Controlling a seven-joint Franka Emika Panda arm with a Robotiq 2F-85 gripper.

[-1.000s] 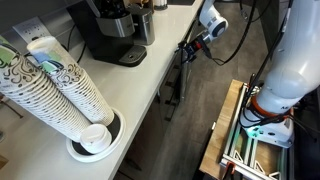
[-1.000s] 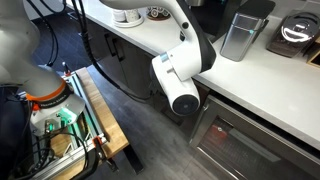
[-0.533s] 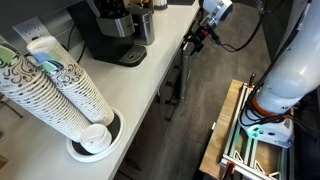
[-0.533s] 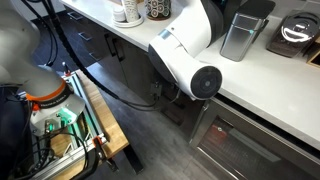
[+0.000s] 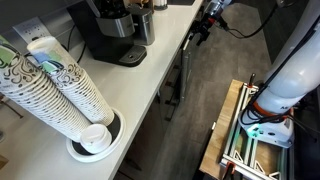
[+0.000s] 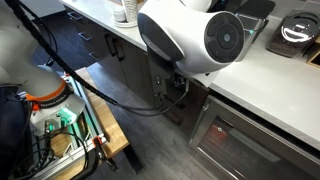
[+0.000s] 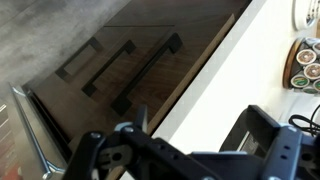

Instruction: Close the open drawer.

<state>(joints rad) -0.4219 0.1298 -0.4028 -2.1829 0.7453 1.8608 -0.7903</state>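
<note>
In the wrist view a dark grey drawer front [image 7: 150,45] with a long bar handle [image 7: 147,73] sits under the white counter [image 7: 235,85]. It stands slightly out from the panel beside it. No white sides or orange-red packets show. My gripper [image 7: 190,150] hangs above the counter's edge with its fingers apart and nothing between them. In an exterior view the gripper [image 5: 204,27] is at counter height, above the dark cabinet fronts [image 5: 178,78]. In the other exterior view my arm [image 6: 200,40] hides the gripper.
A coffee machine [image 5: 110,30], a metal canister [image 6: 240,35] and stacks of paper cups [image 5: 60,90] stand on the counter. A pod holder [image 7: 305,65] is near its edge. A lower dark panel with a handle [image 6: 240,140] sits under the counter. A wooden robot base [image 5: 235,130] stands on the floor.
My arm has risen from in front of the cabinet fronts to counter height. The gripper has moved up and away from the drawer front.
</note>
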